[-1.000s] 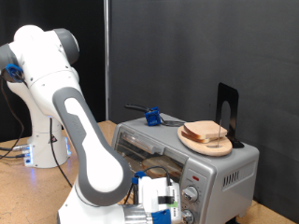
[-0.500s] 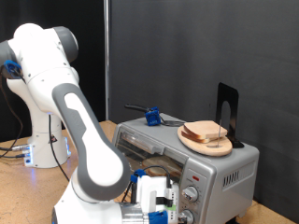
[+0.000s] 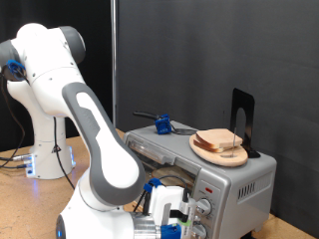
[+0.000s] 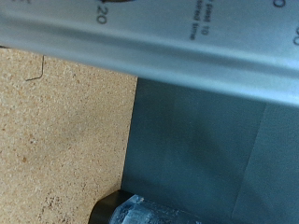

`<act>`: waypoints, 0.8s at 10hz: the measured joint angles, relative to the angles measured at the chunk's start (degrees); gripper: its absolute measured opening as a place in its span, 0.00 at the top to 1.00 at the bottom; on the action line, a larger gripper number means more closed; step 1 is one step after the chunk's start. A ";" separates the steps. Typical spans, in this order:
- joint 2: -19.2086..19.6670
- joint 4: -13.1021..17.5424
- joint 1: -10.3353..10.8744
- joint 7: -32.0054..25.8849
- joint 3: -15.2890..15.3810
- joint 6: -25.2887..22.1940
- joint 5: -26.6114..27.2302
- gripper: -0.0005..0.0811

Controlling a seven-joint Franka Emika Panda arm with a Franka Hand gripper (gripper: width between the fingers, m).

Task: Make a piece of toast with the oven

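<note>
Exterior view showed the oven [image 3: 204, 169] with its glass door closed; what lay inside could not be made out. On its top sat a round board [image 3: 221, 152] carrying two bread slices, the toast [image 3: 217, 140] uppermost, beside a black stand [image 3: 242, 119] and a blue object [image 3: 160, 124]. The gripper [image 3: 175, 221] was low at the oven's front, near the knobs [image 3: 203, 207], well below the toast and to the exterior view's left of it; whether its fingers were spread or closed could not be told. Wrist view showed the oven's silver front [image 4: 187, 47] close up, above wooden table [image 4: 56, 131] and dark backdrop.
</note>
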 joint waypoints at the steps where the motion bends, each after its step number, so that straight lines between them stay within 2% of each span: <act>1: 0.00 0.25 0.00 1.71 -0.02 -1.10 -1.03 0.16; 2: 0.23 0.65 0.05 4.03 -0.27 -2.29 -3.23 0.16; 3: 0.76 1.46 0.04 5.95 -0.45 -5.12 -5.41 0.04; 5: 2.21 3.46 0.01 6.32 -0.48 -8.67 -7.33 0.01; 8: 3.56 5.36 0.01 3.58 -0.41 -10.93 -7.46 0.00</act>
